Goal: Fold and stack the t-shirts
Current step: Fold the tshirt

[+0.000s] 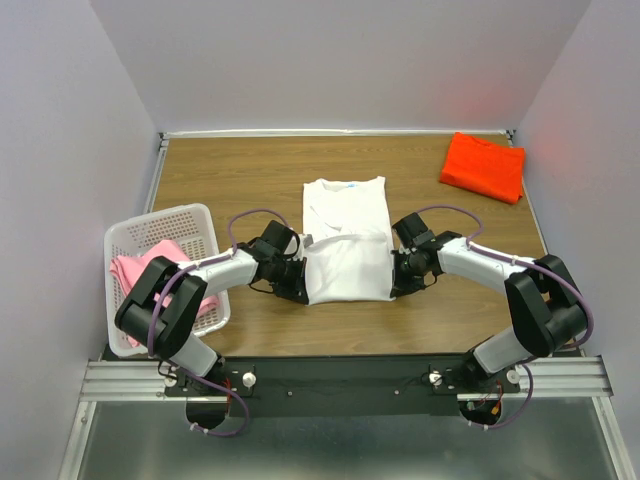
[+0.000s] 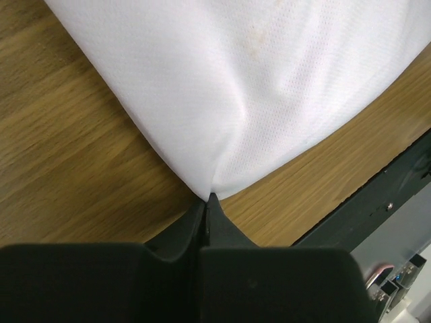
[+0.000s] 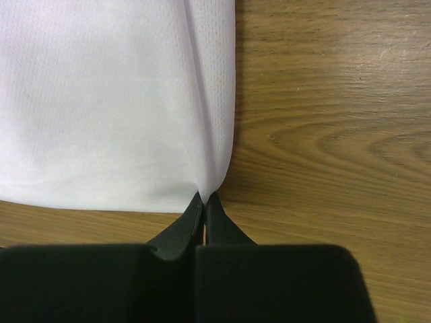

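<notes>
The white shirt (image 1: 345, 240) lies as a long strip in the middle of the table (image 1: 220, 180). The left end effector (image 2: 207, 200) and right end effector (image 3: 204, 196) each pinch a near corner, likely so the hem lifts evenly toward the collar. The orange shirt (image 1: 483, 166) sits folded at the far right, seemingly starting the stack. The pink shirt (image 1: 135, 272) waits in the basket (image 1: 160, 218).

white arms (image 1: 218, 269) carry black joints (image 1: 158, 292), purple cables (image 1: 250, 212) and matte black claws (image 2: 207, 197).
</notes>
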### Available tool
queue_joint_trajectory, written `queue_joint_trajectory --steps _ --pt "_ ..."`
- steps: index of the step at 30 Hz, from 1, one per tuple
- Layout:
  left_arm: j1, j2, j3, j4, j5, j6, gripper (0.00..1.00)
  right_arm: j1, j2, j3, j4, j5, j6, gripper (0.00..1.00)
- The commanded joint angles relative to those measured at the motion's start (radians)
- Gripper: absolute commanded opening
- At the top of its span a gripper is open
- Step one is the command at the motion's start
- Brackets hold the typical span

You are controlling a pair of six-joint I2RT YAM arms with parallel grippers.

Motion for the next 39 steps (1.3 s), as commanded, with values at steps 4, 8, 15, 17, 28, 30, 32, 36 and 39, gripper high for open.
queue_joint_trajectory --steps 4,8,15,17,28,30,32,36,39 --pt "-0.015 0.024 -0.023 -0.039 -0.033 0.016 0.0 0.002 -0.01 -0.004 -0.068 0.042 -0.002 0.0" --pt "-0.014 -0.027 -0.013 -0.072 -0.072 0.019 0.0 0.002 -0.024 0.003 -0.092 0.059 0.004 0.0" --pt "-0.009 -0.13 -0.024 -0.151 -0.138 0.008 0.0 0.002 -0.051 0.006 -0.143 0.103 0.01 0.0" --pt "-0.009 -0.151 -0.032 -0.155 -0.136 -0.001 0.0 0.002 -0.066 0.008 -0.165 0.109 0.009 0.0" --pt "-0.009 -0.291 0.002 -0.226 -0.095 -0.069 0.0 0.002 -0.163 0.071 -0.348 0.097 -0.008 0.0" --pt "-0.009 -0.314 0.014 -0.259 -0.09 -0.078 0.0 0.002 -0.183 0.081 -0.379 0.094 -0.002 0.0" --pt "-0.009 -0.357 0.025 -0.284 -0.092 -0.096 0.0 0.002 -0.218 0.101 -0.428 0.097 0.005 0.0" --pt "-0.009 -0.438 0.045 -0.354 -0.092 -0.135 0.0 0.002 -0.278 0.137 -0.51 0.105 0.024 0.01" --pt "-0.009 -0.505 0.057 -0.413 -0.08 -0.178 0.0 0.002 -0.316 0.163 -0.569 0.102 0.045 0.0"
